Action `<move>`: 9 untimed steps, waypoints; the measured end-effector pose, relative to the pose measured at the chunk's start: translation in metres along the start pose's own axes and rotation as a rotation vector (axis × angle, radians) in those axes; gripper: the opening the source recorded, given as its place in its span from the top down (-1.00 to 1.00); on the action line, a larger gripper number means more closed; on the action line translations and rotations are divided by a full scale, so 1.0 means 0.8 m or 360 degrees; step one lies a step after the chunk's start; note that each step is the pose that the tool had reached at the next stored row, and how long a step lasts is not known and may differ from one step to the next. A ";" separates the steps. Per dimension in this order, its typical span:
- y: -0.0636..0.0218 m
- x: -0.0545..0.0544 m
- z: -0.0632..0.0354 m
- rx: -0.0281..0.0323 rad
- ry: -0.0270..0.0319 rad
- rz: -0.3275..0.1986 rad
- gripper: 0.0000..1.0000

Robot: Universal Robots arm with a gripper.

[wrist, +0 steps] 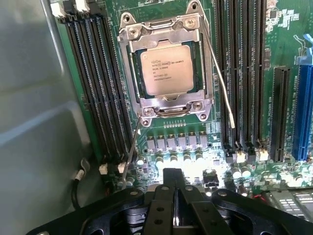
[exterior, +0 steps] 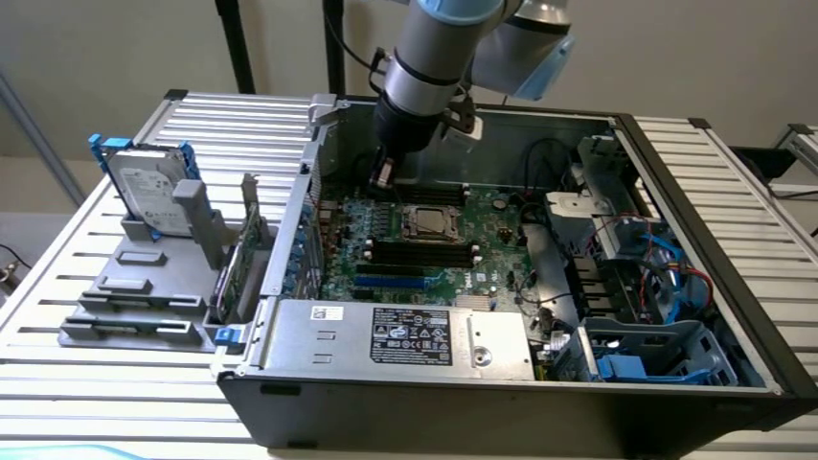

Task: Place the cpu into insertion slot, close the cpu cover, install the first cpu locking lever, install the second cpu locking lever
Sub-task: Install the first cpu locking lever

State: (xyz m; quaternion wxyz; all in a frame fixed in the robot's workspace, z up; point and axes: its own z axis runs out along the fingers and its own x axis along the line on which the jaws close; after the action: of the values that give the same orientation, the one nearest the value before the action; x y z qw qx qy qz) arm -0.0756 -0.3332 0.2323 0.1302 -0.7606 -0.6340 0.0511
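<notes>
Two thin wire levers flank the socket [wrist: 137, 73] on the green board [wrist: 274, 44], and both stand loose: one lever [wrist: 220, 83] slants out from the socket's side across the long black memory slots [wrist: 244, 73], while the other lever [wrist: 131, 152] angles away from a socket corner toward the fingers [wrist: 166, 183]. Inside the socket lies the chip [wrist: 167, 68], flat, with its pale printed face showing. Over the socket the silver cover plate [wrist: 164, 30] is folded down, and its window frames the chip. Short of the socket, the black fingers are pressed together with nothing between them and touch neither lever. In the exterior view the arm [exterior: 428, 67] reaches down into the open computer case [exterior: 511, 422], and its tip hangs above the board just to the exterior view's left of the socket and farther back. Nearer the camera than the socket sits a grey power box [exterior: 397, 335] with a label. Well off to the exterior view's left of the socket, outside the case, a hard drive [exterior: 147, 192] stands upright in a grey holder [exterior: 141, 278] on the slatted tabletop [exterior: 77, 402]
</notes>
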 end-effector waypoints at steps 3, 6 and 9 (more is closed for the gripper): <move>-0.001 0.000 -0.001 0.00024 0.00378 0.0029 0.79; -0.002 0.000 -0.002 0.00028 0.00714 0.0065 0.79; -0.002 0.000 -0.002 -0.00015 0.00946 0.0119 0.79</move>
State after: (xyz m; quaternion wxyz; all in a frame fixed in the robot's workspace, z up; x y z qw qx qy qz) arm -0.0770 -0.3332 0.2342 0.1467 -0.7849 -0.6011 0.0330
